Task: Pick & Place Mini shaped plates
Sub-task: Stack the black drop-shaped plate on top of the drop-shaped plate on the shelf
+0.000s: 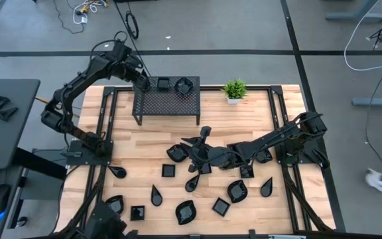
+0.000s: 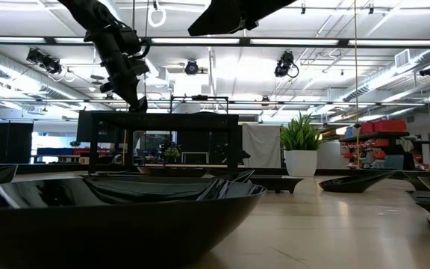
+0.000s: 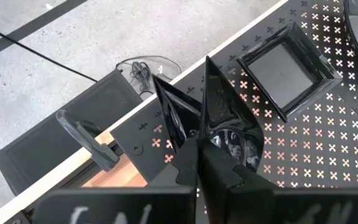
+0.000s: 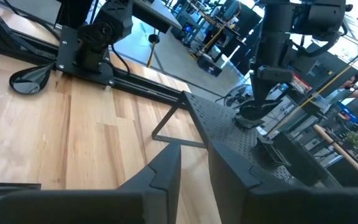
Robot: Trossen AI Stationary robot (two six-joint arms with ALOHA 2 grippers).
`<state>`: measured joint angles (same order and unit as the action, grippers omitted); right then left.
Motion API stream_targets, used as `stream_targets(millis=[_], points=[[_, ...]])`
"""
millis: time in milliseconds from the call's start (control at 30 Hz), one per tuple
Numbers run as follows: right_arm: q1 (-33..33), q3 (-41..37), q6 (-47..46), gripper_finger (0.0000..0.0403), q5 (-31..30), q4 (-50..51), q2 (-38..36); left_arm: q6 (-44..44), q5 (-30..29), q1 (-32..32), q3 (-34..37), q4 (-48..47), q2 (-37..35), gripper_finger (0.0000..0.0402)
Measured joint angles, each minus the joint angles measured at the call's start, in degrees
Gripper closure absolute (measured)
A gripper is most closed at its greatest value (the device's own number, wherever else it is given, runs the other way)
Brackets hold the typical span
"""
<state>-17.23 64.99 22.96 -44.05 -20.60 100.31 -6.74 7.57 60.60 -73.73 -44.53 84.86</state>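
- Our left gripper (image 3: 199,134) pinches a mini plate (image 3: 229,134) over the mesh rack (image 1: 168,103).
- Our right gripper (image 4: 194,158), fingers slightly parted and empty, hovers above the counter (image 1: 244,126).

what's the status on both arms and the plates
Left gripper shut on a plate over the rack. Right gripper mid-table, empty. Two plates racked already.

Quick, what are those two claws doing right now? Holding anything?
Left gripper: closed on a small glossy black dish, over the black perforated metal rack.
Right gripper: fingers apart, holding nothing.
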Motion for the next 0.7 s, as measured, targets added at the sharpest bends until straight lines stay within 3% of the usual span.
stream_targets(millis=[400, 700], points=[[-0.1, 0.0, 0.0, 0.0318, 0.0, 0.0, 0.0, 0.3, 0.0, 0.0, 0.0, 0.5, 2.1, 0.0389], [-0.1, 0.0, 0.3, 0.0318, 0.0, 0.0, 0.0, 0.4, -1.1, 0.0, 0.0, 0.4, 2.1, 0.0335]])
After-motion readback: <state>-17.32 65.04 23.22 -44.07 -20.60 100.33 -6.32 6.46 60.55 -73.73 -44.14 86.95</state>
